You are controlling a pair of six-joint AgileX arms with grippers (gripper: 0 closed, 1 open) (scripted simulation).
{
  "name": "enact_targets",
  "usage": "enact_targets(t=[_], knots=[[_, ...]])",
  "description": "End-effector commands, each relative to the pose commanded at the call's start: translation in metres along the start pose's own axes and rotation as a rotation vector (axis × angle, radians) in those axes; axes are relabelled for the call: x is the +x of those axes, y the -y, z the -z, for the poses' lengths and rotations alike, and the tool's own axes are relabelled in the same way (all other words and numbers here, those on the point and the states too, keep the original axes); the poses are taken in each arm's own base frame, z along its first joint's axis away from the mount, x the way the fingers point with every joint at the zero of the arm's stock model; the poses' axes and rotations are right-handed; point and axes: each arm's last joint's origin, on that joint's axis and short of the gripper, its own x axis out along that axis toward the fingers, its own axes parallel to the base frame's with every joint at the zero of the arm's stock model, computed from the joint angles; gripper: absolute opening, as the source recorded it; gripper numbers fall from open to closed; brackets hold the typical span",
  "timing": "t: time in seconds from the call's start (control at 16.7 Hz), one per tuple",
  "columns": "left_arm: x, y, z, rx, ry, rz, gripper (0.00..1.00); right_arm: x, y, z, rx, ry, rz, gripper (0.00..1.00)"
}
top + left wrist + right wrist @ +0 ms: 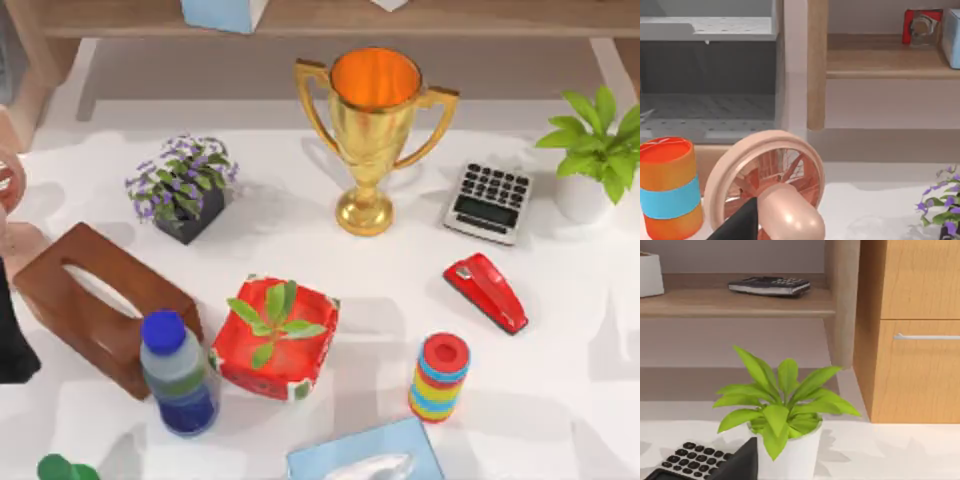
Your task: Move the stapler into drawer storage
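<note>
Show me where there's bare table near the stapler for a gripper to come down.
Free: the strip right of the stapler toward the table's right edge, and the patch between it, the red planter and the trophy. Tighter: the calculator sits just behind it, the ring stack just in front. The left side is crowded: tissue box, bottle, flower pot.

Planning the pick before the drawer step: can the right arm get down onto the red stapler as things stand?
Probably yes. The stapler lies flat on bare table, apart from the calculator and the ring stack, with nothing over it. The potted plant stands well behind it.
</note>
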Motion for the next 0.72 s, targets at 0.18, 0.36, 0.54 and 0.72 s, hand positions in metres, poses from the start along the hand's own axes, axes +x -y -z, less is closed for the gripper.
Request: enact_targets(t=[0.18, 0.36, 0.54, 0.72], knots=[[0.000, 0.000, 0.000, 0.000, 0.000, 0.000, 1.00, 0.000, 0.000, -0.002, -0.009, 0.004, 0.002, 1.00], [0.000, 0.000, 0.000, 0.000, 0.000, 0.000, 1.00, 0.003, 0.003, -0.021, -0.093, 0.034, 0.017, 1.00], [0.000, 0.000, 0.000, 0.000, 0.000, 0.000, 1.00, 0.016, 0.008, -0.051, -0.244, 0.060, 0.034, 1.00], [0.000, 0.000, 0.000, 0.000, 0.000, 0.000, 1.00, 0.045, 0.016, -0.083, -0.439, 0.067, 0.045, 1.00]])
